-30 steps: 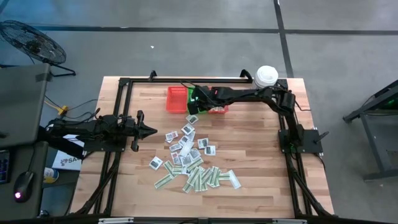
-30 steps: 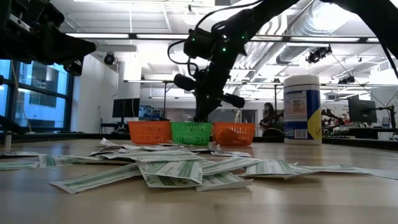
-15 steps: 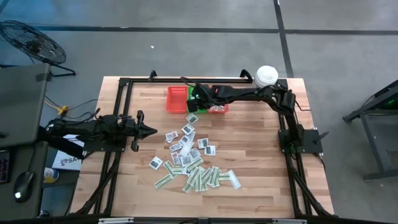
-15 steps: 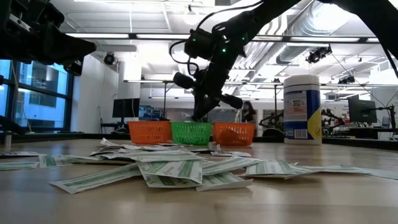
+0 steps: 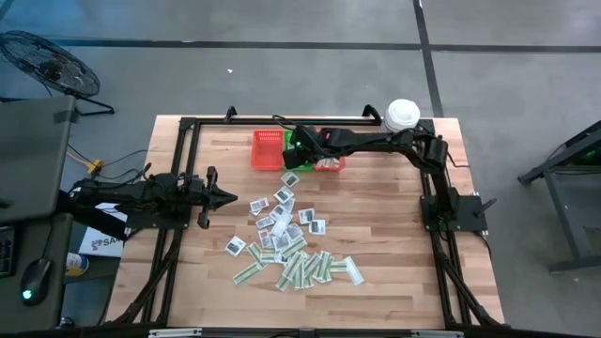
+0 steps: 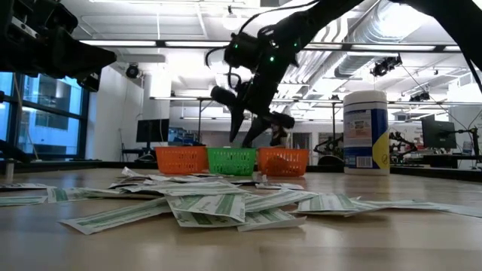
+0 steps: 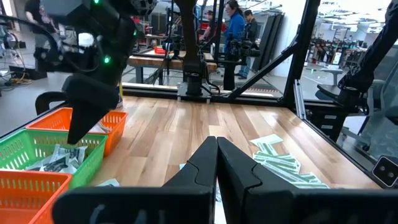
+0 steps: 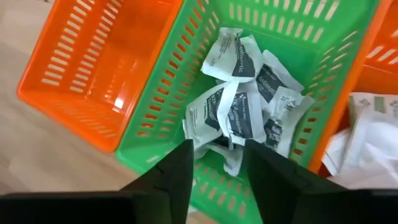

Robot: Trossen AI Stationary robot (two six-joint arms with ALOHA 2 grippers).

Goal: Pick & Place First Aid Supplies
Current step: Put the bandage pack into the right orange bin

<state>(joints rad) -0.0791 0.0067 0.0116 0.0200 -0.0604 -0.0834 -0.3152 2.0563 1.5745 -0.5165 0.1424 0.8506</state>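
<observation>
Right gripper (image 6: 248,135): hanging over the green basket (image 8: 323,68), fingers parted, grasping nothing.
Green basket: sitting between two orange baskets (image 8: 106,74), holding white packets with dark print (image 8: 233,115).
Loose packets (image 5: 286,244): lying scattered mid-table.
Left gripper (image 7: 216,163): waiting clenched at the table's left, gripping nothing.

White square packets (image 8: 239,106) with dark print lie crumpled in a heap inside the green basket (image 8: 186,68). Many more packets (image 5: 286,239), white squares and green-and-white strips, lie scattered flat on the table, near that basket.
</observation>
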